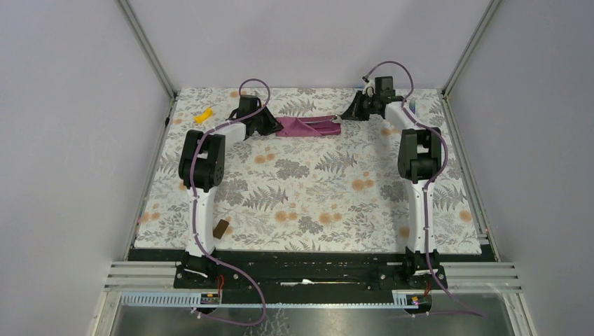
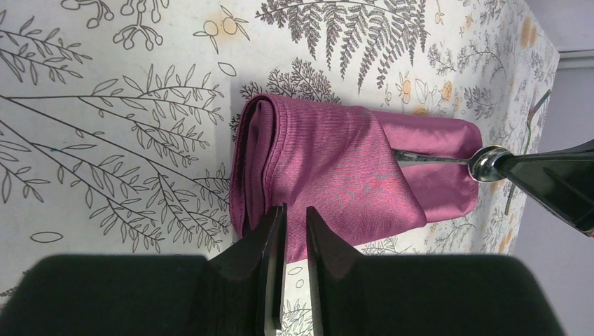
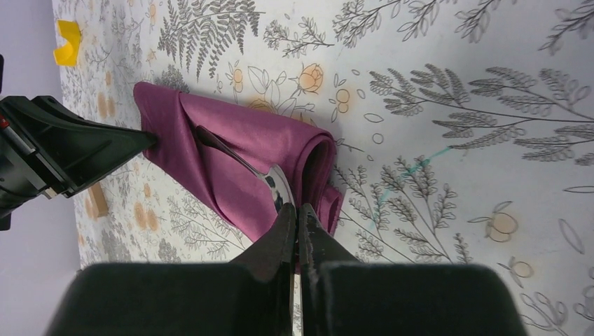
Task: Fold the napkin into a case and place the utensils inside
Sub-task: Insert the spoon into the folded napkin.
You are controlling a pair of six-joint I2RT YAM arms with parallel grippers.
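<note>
The napkin lies folded as a slim plum case at the back of the table, with a diagonal flap across it. A spoon sticks out of the flap, its handle tucked under the cloth and its silvery bowl outside. My right gripper is shut on the bowl's tip at the case's right end. My left gripper hovers at the case's left end, jaws a narrow slit apart with nothing pinched. A thin stick lies beyond; I cannot tell if it is the fork.
A yellow piece sits at the back left. A brown block lies near the left arm's base. The fern-print cloth covers the table. Grey walls close in on three sides.
</note>
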